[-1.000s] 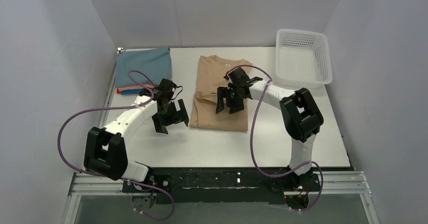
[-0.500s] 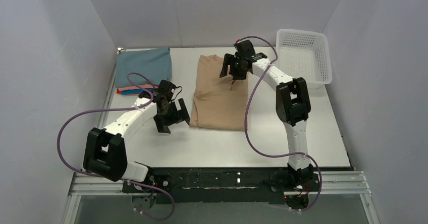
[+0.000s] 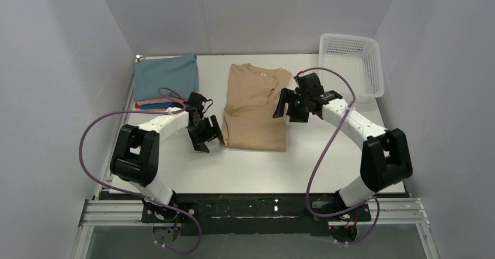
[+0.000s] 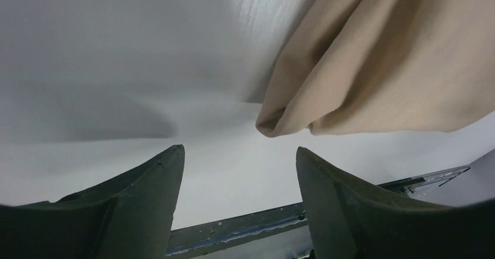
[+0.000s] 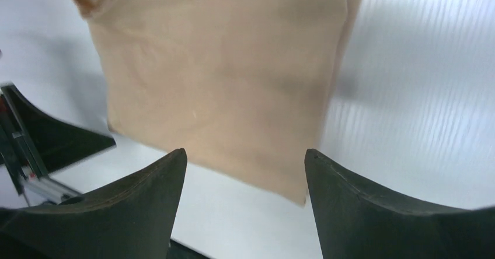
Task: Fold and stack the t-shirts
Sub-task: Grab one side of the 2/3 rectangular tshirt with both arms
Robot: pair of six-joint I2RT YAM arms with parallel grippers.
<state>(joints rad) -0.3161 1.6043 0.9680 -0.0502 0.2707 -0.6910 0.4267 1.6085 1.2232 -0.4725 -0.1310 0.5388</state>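
Note:
A tan-beige t-shirt (image 3: 255, 107) lies folded lengthwise in the middle of the table, neck label at the far end. At the back left a dusty grey-blue t-shirt (image 3: 166, 77) tops a stack, with salmon, bright blue and orange-red edges (image 3: 153, 104) showing under it. My left gripper (image 3: 205, 135) is open and empty, low by the tan shirt's near left corner (image 4: 274, 125). My right gripper (image 3: 290, 107) is open and empty, above the shirt's right edge; the right wrist view shows the shirt's near half (image 5: 222, 78).
A white plastic lattice basket (image 3: 350, 65) stands at the back right corner. Grey walls close in the table on three sides. The metal rail (image 3: 257, 206) runs along the near edge.
My right gripper swung from the shirt's middle to the collar, then back to the right edge, open. The shirt's top right now lies flat. My left gripper crept toward the shirt's near left corner.

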